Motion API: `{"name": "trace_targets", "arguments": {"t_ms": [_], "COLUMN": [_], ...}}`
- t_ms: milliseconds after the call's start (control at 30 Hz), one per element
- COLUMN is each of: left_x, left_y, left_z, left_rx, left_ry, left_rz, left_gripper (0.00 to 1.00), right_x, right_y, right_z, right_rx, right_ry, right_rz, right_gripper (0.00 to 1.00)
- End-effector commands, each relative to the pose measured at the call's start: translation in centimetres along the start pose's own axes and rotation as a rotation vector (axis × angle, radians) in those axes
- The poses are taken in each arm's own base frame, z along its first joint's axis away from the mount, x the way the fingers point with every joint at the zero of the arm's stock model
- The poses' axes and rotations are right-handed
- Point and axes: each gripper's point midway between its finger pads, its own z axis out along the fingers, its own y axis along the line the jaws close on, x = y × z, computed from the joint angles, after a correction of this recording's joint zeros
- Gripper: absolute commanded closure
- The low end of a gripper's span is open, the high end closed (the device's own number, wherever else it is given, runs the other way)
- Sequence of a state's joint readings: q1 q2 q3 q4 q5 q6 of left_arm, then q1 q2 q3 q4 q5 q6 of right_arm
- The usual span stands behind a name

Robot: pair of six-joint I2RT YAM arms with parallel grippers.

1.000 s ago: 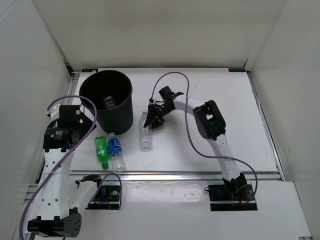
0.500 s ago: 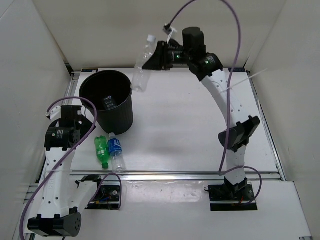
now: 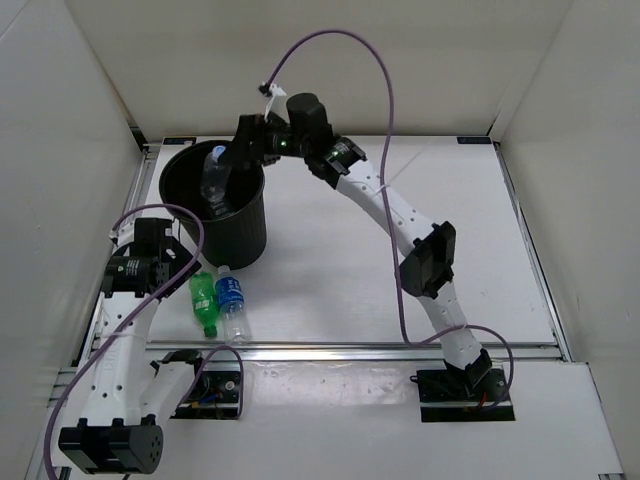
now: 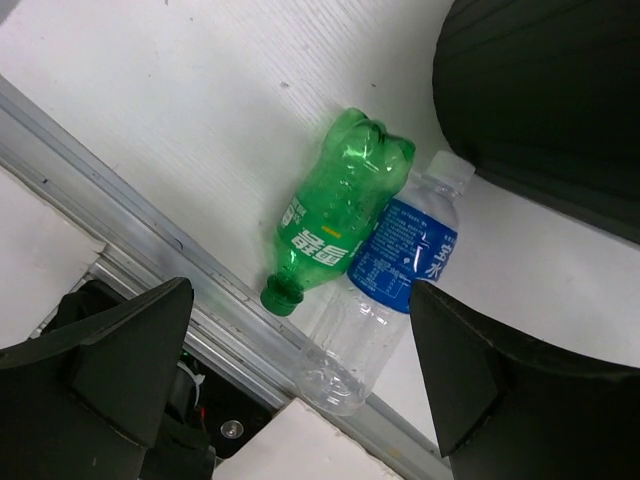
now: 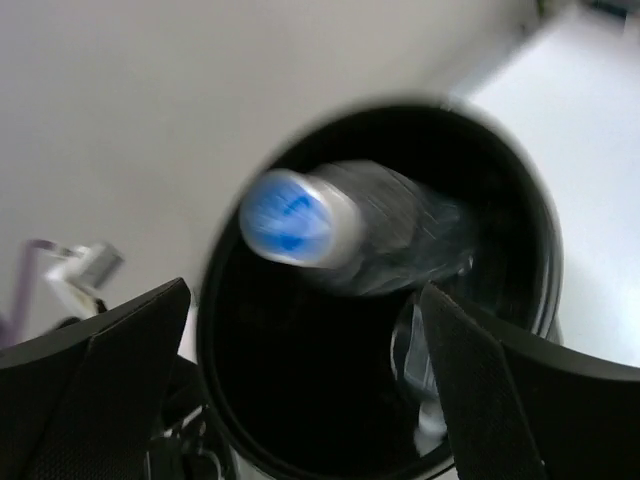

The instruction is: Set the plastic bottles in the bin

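The black bin (image 3: 243,232) stands at the back left. My right gripper (image 3: 232,172) hangs over its mouth, open, and the plain clear bottle (image 3: 213,170) is free of the fingers, dropping in cap-up. In the right wrist view that bottle (image 5: 350,235) is blurred inside the bin's (image 5: 545,250) rim, above my right gripper's (image 5: 305,290) spread fingers. A dark-labelled bottle (image 5: 415,360) lies at the bottom. The green bottle (image 4: 335,215) and the blue-labelled bottle (image 4: 400,265) lie side by side on the table. My left gripper (image 4: 300,290) is open above them.
An aluminium rail (image 4: 130,220) runs along the table's near edge just below the two lying bottles. White walls enclose the table on three sides. The right arm's purple cable (image 3: 330,40) loops high over the arm, to the right of the bin.
My right arm swung the plain clear bottle from high behind the table to over the bin, and its jaws opened and let it go. The left gripper shifted slightly toward the lying bottles.
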State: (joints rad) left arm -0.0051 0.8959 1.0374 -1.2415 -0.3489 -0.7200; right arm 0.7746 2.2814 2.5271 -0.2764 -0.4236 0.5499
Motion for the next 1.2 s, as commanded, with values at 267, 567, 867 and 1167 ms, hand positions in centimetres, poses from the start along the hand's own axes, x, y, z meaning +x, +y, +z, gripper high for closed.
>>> {"name": "trace_targets", "arguments": {"t_ms": [267, 567, 867, 1167], "left_x": [1.7, 2.4, 3.3, 6.1], "left_y": [-3.3, -2.9, -3.3, -2.4], "left_z": [0.6, 4.1, 6.8, 9.5], "left_rx": [0.291, 0.117, 0.121, 0.070], "left_ry": [-0.063, 0.046, 0.028, 0.084], "left_rz": [-0.014, -0.011, -0.037, -0.087], "left_gripper": [0.00, 0.00, 0.00, 0.00], "right_x": [-4.9, -4.5, -5.2, -5.4], "right_y": [6.2, 6.6, 4.5, 3.7], "right_z": [-10.5, -14.8, -18.1, -19.3], "right_rx": [0.138, 0.207, 0.237, 0.247], "right_ry": [-0.069, -0.036, -0.035, -0.034], "right_rz": [-0.246, -0.290, -0.223, -0.203], "right_gripper": [0.00, 0.00, 0.00, 0.00]}}
